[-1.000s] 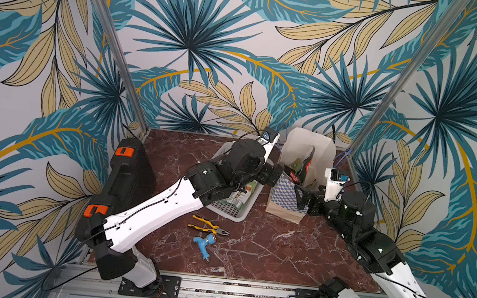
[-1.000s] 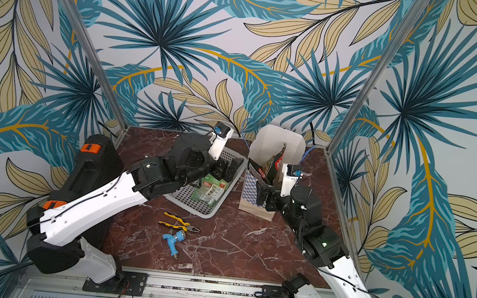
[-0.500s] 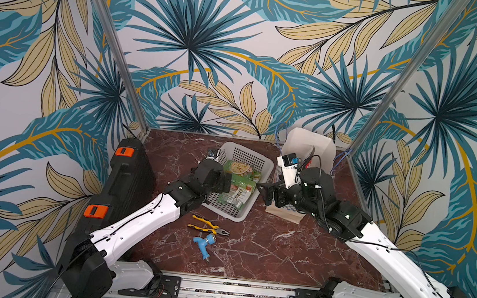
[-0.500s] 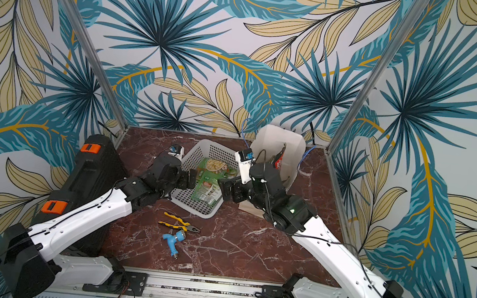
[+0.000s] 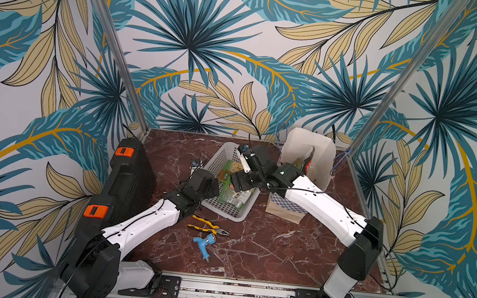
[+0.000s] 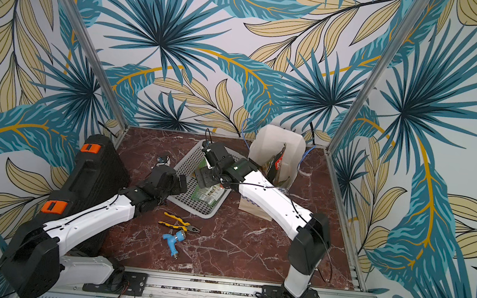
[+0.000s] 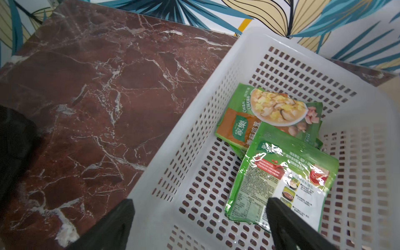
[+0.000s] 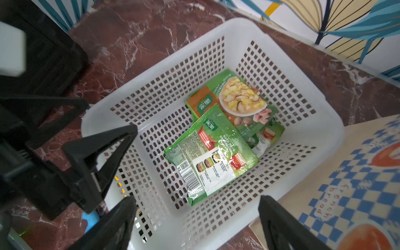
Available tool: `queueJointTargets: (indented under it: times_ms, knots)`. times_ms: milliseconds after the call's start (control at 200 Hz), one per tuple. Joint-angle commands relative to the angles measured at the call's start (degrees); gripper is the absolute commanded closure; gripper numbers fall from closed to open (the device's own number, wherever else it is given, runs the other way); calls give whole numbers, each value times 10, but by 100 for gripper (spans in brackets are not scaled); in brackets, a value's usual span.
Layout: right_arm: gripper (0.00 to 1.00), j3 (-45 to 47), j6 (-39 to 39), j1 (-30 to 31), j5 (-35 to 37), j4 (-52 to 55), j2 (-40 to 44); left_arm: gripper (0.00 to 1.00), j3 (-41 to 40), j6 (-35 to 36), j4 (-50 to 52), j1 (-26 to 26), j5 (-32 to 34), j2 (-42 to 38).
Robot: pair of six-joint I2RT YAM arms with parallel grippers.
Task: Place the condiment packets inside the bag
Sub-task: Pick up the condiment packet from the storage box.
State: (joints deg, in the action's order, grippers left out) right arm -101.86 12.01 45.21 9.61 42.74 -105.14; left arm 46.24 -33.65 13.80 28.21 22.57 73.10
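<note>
We see the right gripper (image 8: 198,200) spread, reaching over the condiment packets (image 8: 216,151) in the basket (image 8: 236,22); the left gripper (image 7: 200,202), seemingly lower, gapes too.

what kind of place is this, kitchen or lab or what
Likely a robot test cell, not a kitchen: a left arm and right arm mounted on an aluminium rail, leaf-print panels walling a marble-look tabletop, and staged props, condiment packets in a basket beside a bag.

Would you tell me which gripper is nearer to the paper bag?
Right. The right gripper hovers over the basket beside the paper bag; the left gripper sits at the basket's far side from it.
</note>
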Motion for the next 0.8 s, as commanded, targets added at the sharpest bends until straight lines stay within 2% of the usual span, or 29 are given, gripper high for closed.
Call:
queueJointTargets:
  times_ms: [0, 365, 551, 796]
  knots:
    - [6, -77, -21, 2, -7, 87, -75, 0, -17, -42, -1, -21, 1, 12]
    - [7, -366, -44, -65, -102, 222, -314, 0, 2, -72, 38, -53, -19, 64]
    - [8, -381, -40, -102, -154, 206, -359, 0, 9, -66, 55, -55, -15, 54]
    - [9, -408, -44, -104, -157, 229, -414, 0, 7, -65, 51, -55, -22, 49]
